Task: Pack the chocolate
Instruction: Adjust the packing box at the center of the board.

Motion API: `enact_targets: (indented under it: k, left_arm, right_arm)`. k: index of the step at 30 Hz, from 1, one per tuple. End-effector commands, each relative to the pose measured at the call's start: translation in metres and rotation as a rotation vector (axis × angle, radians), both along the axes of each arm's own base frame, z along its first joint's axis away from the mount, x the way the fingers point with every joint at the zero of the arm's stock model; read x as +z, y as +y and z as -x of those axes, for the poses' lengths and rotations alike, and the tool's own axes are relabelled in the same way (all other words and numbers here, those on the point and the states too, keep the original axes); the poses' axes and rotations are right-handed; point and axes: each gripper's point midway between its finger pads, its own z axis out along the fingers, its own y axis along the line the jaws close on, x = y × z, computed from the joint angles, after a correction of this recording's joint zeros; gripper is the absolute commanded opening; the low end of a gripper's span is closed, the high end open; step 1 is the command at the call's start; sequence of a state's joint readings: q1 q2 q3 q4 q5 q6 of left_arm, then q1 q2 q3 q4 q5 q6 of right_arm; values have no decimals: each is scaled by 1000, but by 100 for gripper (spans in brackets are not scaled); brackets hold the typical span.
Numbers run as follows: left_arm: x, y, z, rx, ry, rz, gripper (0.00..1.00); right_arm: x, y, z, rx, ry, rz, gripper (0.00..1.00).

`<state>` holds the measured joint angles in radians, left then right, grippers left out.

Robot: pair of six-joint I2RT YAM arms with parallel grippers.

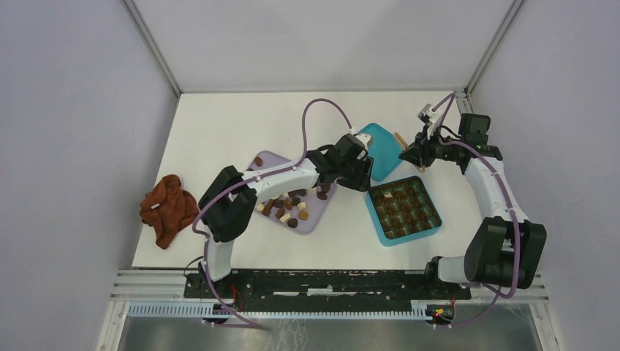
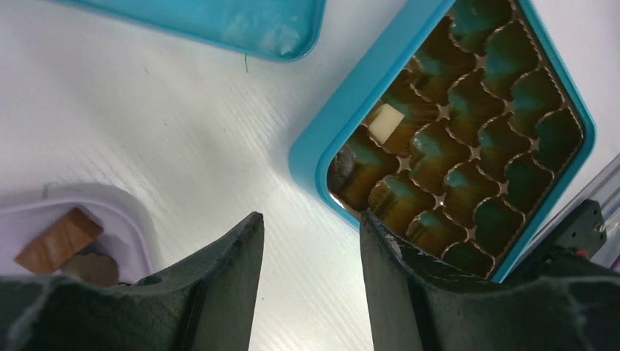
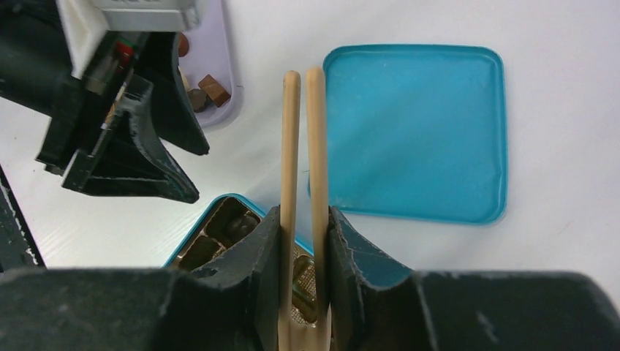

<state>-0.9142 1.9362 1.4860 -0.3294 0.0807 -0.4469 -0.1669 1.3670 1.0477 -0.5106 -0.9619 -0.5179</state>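
Chocolate (image 2: 385, 122) lies in the box (image 2: 314, 157) beyond the left tool (image 2: 309, 216).

overhead view looks down; both close wrist views share teal box (image 2: 358, 95).

White table (image 1: 219, 131), teal box (image 1: 414, 236) front right, teal lid (image 1: 384, 153) behind it, lilac tray (image 1: 276, 159) centre, brown cloth (image 1: 168, 208) left edge

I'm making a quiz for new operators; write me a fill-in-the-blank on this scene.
The wooden tongs are clamped in the ____ arm's jaws. The ____ arm's jaws stand open and empty. One cream-white chocolate sits in a compartment of the teal ____. The rust-brown cloth lies near the table's ____ edge. Missing: right; left; box; left.
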Motion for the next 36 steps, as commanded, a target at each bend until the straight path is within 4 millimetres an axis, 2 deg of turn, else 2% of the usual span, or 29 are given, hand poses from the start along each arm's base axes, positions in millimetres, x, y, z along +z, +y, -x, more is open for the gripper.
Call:
enact_targets:
  k: [1,4,9,13,16,20,24,28,32,36]
  left_arm:
    - [-7,-10,-3,159,93,50,57]
    - [-15,-16,6,197,131,29,56]
    - [-30,-22,3,301,166,-2,53]
    - [-48,-17,7,343,185,-80,50]
    - [-50,-17,8,345,174,-98,46]
    - [-47,-12,-1,360,126,-140,45]
    - [-34,-7,-16,359,73,-150,46]
    - [-3,-6,-20,295,12,-132,49]
    - [30,11,-7,253,-40,-68,50]
    - [73,25,21,213,-62,158,50]
  right_arm:
    - [8,1,1,-21,-37,-21,15]
    - [7,3,8,-31,-40,-35,15]
    - [5,7,20,-42,-41,-58,15]
    - [6,8,29,-28,-51,-48,16]
    - [1,8,36,-25,-50,-35,16]
    - [-4,7,40,-35,-34,-26,16]
    - [-6,7,44,-36,-14,-21,16]
    - [-6,9,47,-15,11,-5,16]
    - [-1,11,47,-14,14,5,16]
    - [1,23,52,6,21,17,16]
